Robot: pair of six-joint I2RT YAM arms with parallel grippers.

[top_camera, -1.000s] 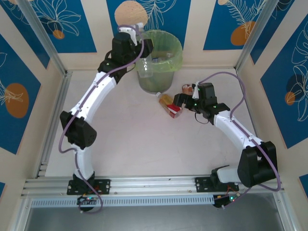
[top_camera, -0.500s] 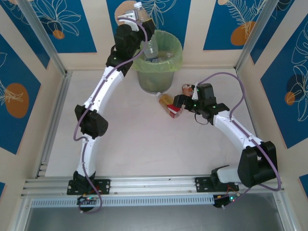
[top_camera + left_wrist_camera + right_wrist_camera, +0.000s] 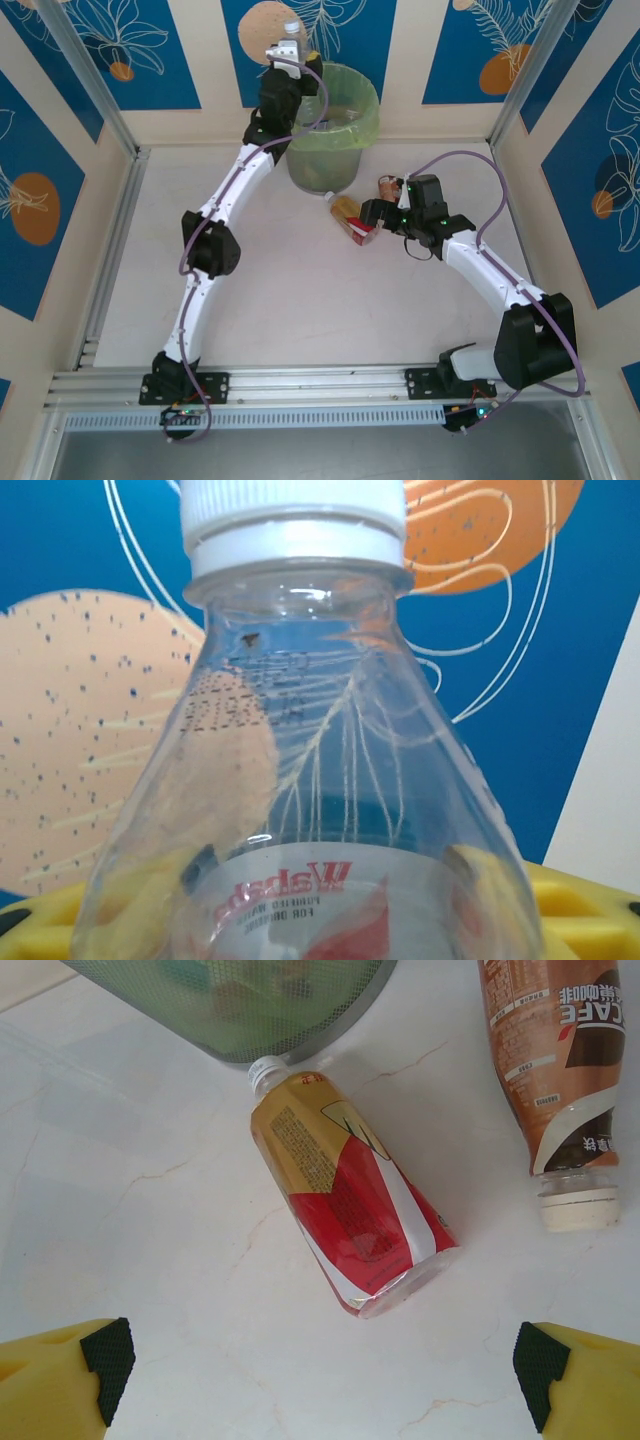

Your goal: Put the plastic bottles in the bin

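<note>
Upper centre, the left gripper (image 3: 287, 52) has its jaws starting to open around a clear bottle (image 3: 310, 730) at the rim of the bin (image 3: 366, 125), not yet dropped. Mid-frame, the right gripper (image 3: 325, 1363) holds its jaws wide apart over an amber bottle (image 3: 350, 1210) lying on the worktop (image 3: 300, 300). A brown bottle (image 3: 550, 1080) lies nearby. Both still need binning.

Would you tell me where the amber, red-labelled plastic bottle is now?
In the right wrist view the amber bottle lies on the table, cap toward the grey bin, brown coffee bottle on its right.
</note>
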